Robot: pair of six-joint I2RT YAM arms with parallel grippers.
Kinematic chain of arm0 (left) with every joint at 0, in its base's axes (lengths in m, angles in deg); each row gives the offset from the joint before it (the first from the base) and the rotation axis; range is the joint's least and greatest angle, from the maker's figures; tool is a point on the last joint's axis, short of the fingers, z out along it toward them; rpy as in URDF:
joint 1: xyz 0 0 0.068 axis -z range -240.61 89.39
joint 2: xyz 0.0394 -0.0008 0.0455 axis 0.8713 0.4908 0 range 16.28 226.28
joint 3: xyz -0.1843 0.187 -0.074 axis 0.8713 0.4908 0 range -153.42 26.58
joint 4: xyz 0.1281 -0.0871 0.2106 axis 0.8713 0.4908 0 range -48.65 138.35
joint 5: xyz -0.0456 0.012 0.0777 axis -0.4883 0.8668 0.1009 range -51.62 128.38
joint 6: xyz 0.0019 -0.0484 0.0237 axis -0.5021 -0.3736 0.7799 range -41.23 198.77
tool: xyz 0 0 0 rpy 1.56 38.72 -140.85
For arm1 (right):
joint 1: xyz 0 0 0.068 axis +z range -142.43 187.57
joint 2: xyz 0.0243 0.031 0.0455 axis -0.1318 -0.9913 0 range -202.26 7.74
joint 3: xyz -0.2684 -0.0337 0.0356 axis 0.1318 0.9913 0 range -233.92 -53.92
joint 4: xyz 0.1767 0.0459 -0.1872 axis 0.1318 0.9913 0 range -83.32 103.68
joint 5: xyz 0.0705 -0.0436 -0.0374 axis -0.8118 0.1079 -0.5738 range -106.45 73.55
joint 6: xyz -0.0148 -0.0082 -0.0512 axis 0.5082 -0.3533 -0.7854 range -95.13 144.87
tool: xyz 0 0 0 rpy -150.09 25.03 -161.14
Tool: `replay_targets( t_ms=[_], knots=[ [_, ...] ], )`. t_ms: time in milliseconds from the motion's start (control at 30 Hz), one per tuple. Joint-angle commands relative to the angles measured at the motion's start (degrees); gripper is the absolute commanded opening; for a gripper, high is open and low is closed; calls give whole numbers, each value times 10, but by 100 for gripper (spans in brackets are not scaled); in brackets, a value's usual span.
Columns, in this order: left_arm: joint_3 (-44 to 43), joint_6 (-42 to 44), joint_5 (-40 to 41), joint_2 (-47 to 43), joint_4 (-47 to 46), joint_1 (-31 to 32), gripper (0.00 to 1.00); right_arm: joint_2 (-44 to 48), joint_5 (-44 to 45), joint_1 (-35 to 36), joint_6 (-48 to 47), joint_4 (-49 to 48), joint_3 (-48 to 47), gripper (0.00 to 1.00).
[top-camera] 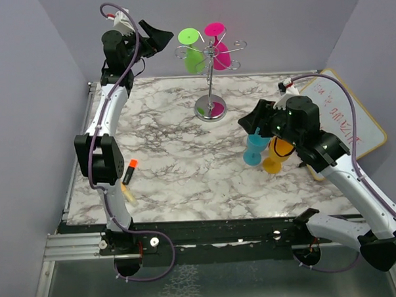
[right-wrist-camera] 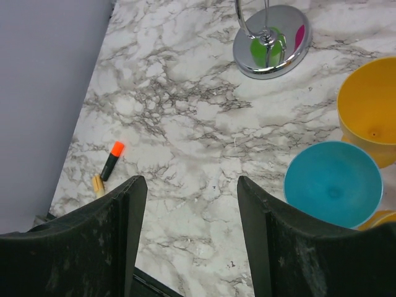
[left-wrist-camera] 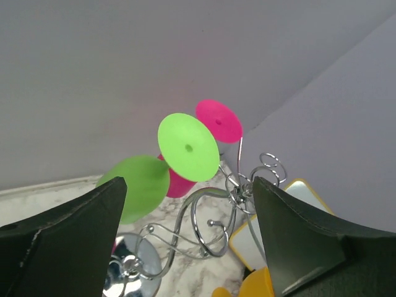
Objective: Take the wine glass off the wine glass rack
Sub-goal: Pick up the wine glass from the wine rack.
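Observation:
The wine glass rack (top-camera: 210, 79), a silver wire stand on a round shiny base, stands at the back middle of the marble table. A green wine glass (top-camera: 194, 56) and a pink wine glass (top-camera: 221, 54) hang upside down from its scroll arms. My left gripper (top-camera: 159, 37) is raised high, just left of the green glass, and is open. In the left wrist view the green glass (left-wrist-camera: 187, 146), the pink glass (left-wrist-camera: 218, 120) and the rack (left-wrist-camera: 207, 219) lie beyond the left gripper (left-wrist-camera: 189, 182); nothing is between its fingers. My right gripper (top-camera: 253, 123) hovers open over bare marble.
A blue glass (top-camera: 255, 148) and a yellow glass (top-camera: 277, 155) stand upright on the table beside my right gripper. A yellow-framed whiteboard (top-camera: 344, 116) leans at the right edge. An orange-capped marker (top-camera: 128, 171) lies near the left arm. Grey walls close in at the back and sides.

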Motion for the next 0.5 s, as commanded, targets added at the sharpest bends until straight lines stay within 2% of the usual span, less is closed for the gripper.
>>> replay_targets(
  t_ms=[0,133,333,467],
  knots=[
    [-68,-131,-79,91,-75,-3,79,8,24,-2,12,-3,13,65],
    [-130,-168,-94,148,-77,1,75,13,28,-2,25,-2,21,63],
    [-152,-183,-78,175,-80,1,72,13,18,-2,38,1,31,63],
    [-164,-176,-81,180,-79,7,66,11,12,-2,44,0,31,63]
  ],
)
